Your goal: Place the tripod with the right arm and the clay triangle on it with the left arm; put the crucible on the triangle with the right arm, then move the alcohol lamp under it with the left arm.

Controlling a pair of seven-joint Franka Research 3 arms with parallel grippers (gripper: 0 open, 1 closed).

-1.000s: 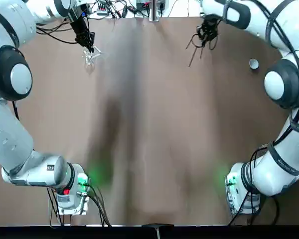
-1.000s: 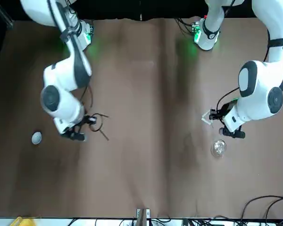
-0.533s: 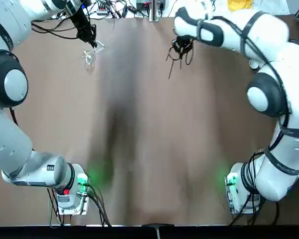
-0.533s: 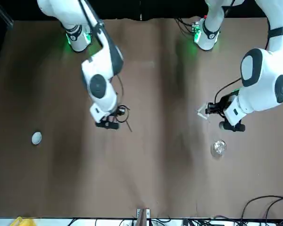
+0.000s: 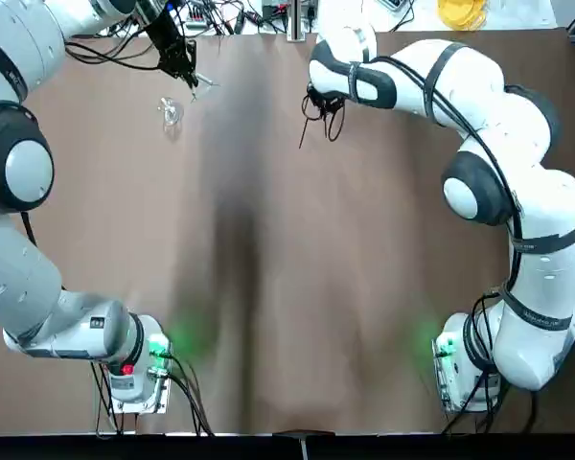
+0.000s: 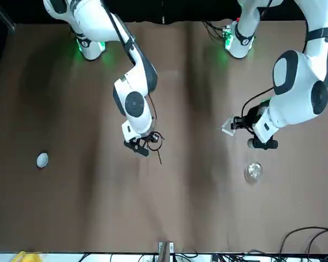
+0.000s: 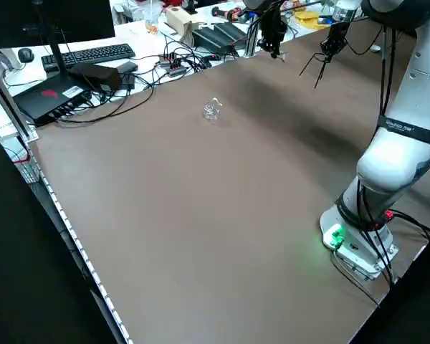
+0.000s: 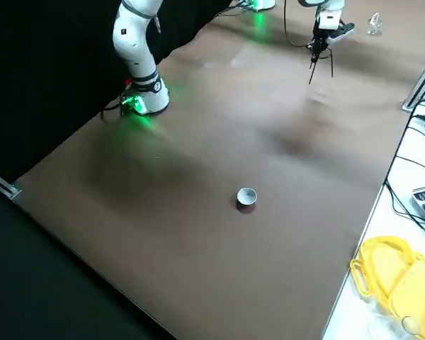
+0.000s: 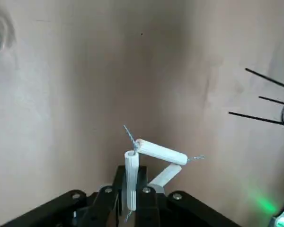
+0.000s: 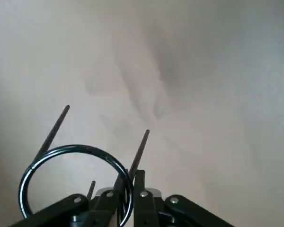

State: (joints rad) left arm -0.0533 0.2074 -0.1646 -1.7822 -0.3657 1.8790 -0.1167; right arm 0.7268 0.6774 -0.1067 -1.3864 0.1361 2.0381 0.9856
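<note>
My right gripper (image 5: 318,96) is shut on the ring of the black wire tripod (image 6: 153,144), which hangs tilted above the far middle of the table; the ring (image 10: 75,180) shows in the right wrist view. At the far left, my left gripper (image 5: 186,71) is shut on one bar of the white clay triangle (image 9: 154,153), held above the table. The clear glass alcohol lamp (image 5: 171,113) stands just near of that gripper. The white crucible (image 6: 42,160) sits alone far out on the robot's right side, also seen in the right side view (image 8: 246,197).
Cables, a keyboard and black boxes (image 7: 93,68) line the table's far edge. A yellow object (image 8: 393,278) lies off the table's far right corner. The arms' bases (image 5: 134,369) stand at the near edge.
My right arm has swung the tripod leftward from the far right to the far middle. My left gripper has shifted the clay triangle slightly farther back and rightward. Lamp and crucible have not moved.
</note>
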